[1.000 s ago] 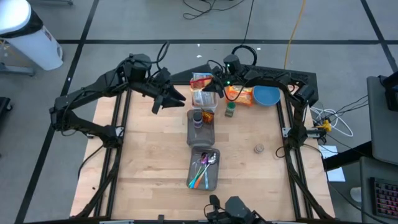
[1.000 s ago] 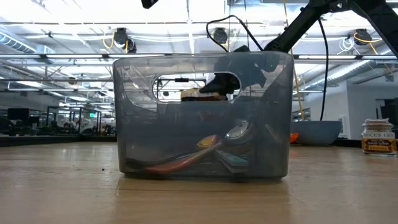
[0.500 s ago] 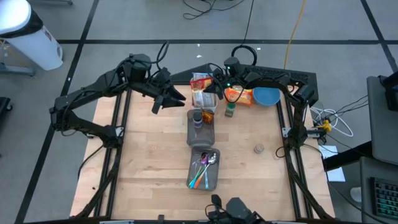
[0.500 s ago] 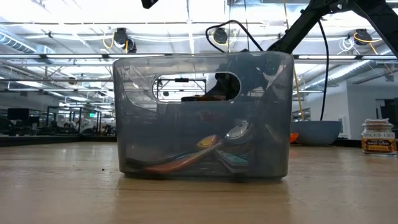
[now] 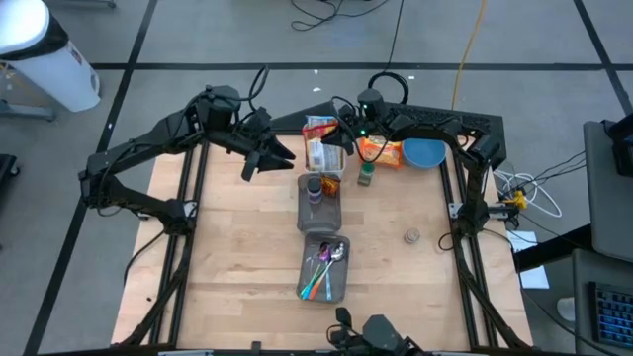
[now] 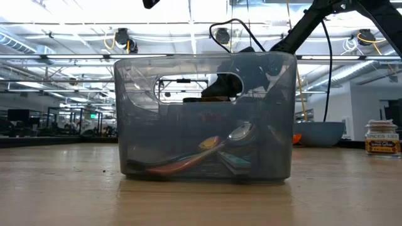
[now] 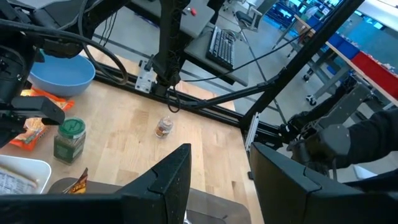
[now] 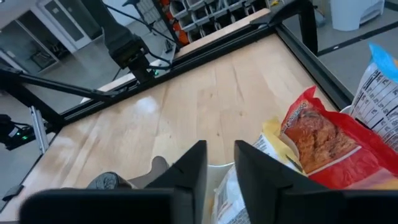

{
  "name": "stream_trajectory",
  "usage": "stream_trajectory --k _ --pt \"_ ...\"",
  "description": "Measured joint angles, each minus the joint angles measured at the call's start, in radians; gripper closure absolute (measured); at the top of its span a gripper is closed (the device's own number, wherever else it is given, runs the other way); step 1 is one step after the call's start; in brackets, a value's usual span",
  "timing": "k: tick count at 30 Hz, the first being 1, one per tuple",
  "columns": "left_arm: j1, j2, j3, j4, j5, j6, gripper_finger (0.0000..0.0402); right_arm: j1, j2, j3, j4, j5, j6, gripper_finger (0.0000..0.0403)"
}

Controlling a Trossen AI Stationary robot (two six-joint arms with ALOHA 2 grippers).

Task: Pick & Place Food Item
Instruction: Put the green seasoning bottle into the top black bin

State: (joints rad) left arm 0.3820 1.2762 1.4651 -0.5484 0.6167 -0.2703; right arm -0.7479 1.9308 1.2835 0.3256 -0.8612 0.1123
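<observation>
Food packets stand in a white tray (image 5: 326,160) at the table's far middle: a red and yellow bag (image 5: 318,126), which also shows in the right wrist view (image 8: 323,146), a white and blue bag (image 8: 382,81) and a pale packet (image 8: 267,149). My right gripper (image 5: 341,141) hovers over this tray, its fingers a narrow gap apart (image 8: 219,149), with wood and the tray's edge showing between the tips. My left gripper (image 5: 282,153) is open and empty (image 7: 219,152) above the table, left of the tray.
An orange bag (image 5: 376,148), a blue bowl (image 5: 423,151) and a green-lidded jar (image 5: 366,175) stand right of the tray. A grey bin holding a jar (image 5: 318,203) and a grey bin of utensils (image 5: 324,269) stand in the middle. A small jar (image 5: 411,235) stands at the right.
My right gripper has shifted slightly over the white tray, toward the table's right. Its fingers have begun to open, and a packet under them has sunk a little. Everything else has kept still.
</observation>
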Motion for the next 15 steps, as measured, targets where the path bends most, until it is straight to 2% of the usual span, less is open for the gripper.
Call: stream_trajectory --k 6,11,15 --pt "0.0 0.0 0.0 -0.002 -0.006 0.003 0.0231 -0.002 -0.006 0.0 0.023 0.0 0.036 0.0273" --pt "0.0 0.0 0.0 -0.017 -0.087 0.006 0.0231 -0.018 -0.032 0.0 0.093 0.0 0.091 0.0243" --pt "0.0 0.0 0.0 -0.028 -0.145 0.033 0.0231 -0.031 -0.084 0.0 0.179 0.0 0.161 0.0234"
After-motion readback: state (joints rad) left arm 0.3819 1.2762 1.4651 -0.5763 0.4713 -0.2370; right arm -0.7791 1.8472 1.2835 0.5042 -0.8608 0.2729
